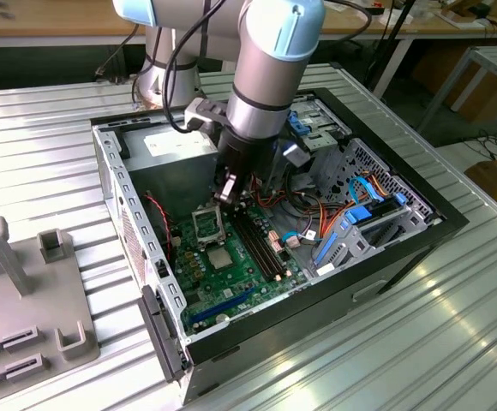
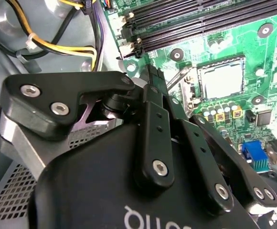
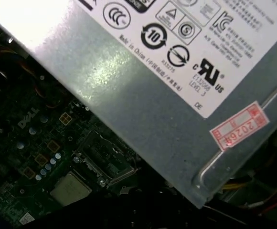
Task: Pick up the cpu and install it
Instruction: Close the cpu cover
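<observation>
Ribbed metal table, wooden bench behind

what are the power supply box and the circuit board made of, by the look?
Power supply box: bare grey sheet metal, dull sheen, folded edge, probably steel. Circuit board: green glossy laminate, likely fibreglass, with silver solder spots.

The computer case lies on the table, with a fixture tray beside it on the exterior view's left. Inside, the power supply sits at the far end. The cpu lies in the motherboard's socket, just nearer than the socket's raised metal frame, with the memory slots to their right.
</observation>
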